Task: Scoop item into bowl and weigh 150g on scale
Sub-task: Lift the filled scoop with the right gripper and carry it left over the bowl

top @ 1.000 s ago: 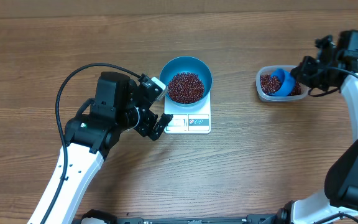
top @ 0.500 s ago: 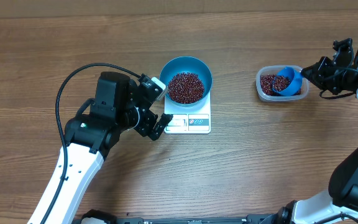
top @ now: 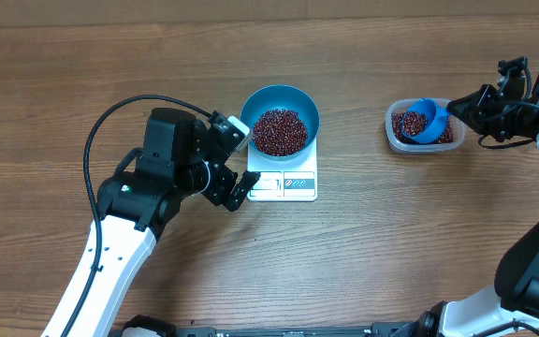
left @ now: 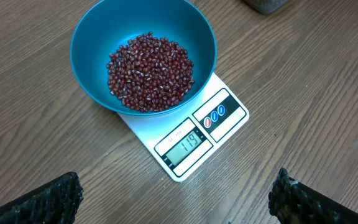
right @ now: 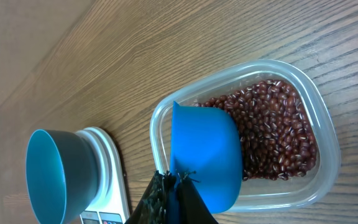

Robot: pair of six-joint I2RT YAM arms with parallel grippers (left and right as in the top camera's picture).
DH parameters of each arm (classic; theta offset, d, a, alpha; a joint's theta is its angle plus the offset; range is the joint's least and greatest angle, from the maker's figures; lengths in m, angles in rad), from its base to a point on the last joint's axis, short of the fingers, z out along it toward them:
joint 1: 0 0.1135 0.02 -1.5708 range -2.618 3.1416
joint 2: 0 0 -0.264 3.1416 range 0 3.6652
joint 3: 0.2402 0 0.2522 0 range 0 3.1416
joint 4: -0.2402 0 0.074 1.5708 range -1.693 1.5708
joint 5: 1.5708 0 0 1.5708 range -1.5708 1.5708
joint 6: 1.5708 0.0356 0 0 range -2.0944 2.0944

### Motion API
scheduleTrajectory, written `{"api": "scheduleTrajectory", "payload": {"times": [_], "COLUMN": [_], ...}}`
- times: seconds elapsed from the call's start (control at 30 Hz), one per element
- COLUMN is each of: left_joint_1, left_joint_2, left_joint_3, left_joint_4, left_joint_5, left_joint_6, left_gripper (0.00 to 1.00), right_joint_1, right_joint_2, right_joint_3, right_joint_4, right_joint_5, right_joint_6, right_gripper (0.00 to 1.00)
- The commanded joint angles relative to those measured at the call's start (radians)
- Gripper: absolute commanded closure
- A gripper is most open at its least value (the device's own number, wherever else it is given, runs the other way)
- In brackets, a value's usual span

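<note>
The teal bowl [top: 280, 98] stands on the white scale [top: 298, 184] and holds a heap of red-brown beans [top: 279, 131]. In the left wrist view the bowl [left: 92, 37] and beans [left: 149, 71] lie ahead, and the scale's display [left: 185, 146] reads 119. My left gripper [top: 240, 161] hovers just left of the scale, open and empty [left: 176, 199]. Over the clear tub [top: 391, 136] at the right, my right gripper [top: 457, 110] is shut on the handle of the blue scoop [top: 424, 122]. From the right wrist, the scoop [right: 204, 152] hangs over the tub's beans [right: 272, 124].
The clear tub [right: 319, 112] sits near the table's right side, well apart from the scale. A black cable [top: 110, 117] loops above the left arm. The bowl [right: 55, 174] and scale [right: 110, 180] show at the lower left of the right wrist view.
The right arm has drawn back to the right, and the scoop has shifted slightly over the tub. The left arm, bowl and scale have not moved.
</note>
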Motion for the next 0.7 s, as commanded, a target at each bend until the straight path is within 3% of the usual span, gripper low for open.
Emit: {"api": "scheduleTrajectory", "payload": {"times": [0.0,0.33,0.67], "left_joint_1": [0.004,0.004,0.004], "left_joint_2": [0.006,0.006,0.006], "left_joint_3": [-0.01,-0.01,-0.01], "left_joint_4": [0.003,0.003,0.003], "left_joint_5": [0.018,0.018,0.018], "left_joint_6": [0.015,0.015,0.015], "left_gripper": [0.01,0.0,0.0], "right_joint_1": [-0.003,-0.026,-0.047], "right_joint_2": [-0.042,-0.092,-0.14], "right_joint_3": [-0.008,-0.008,-0.007], "right_joint_4": [0.003,0.003,0.003], "right_joint_5": [-0.027,-0.03,-0.172], "right_joint_6": [0.0,0.0,-0.031], "right_gripper": [0.96,0.96,0.96]}}
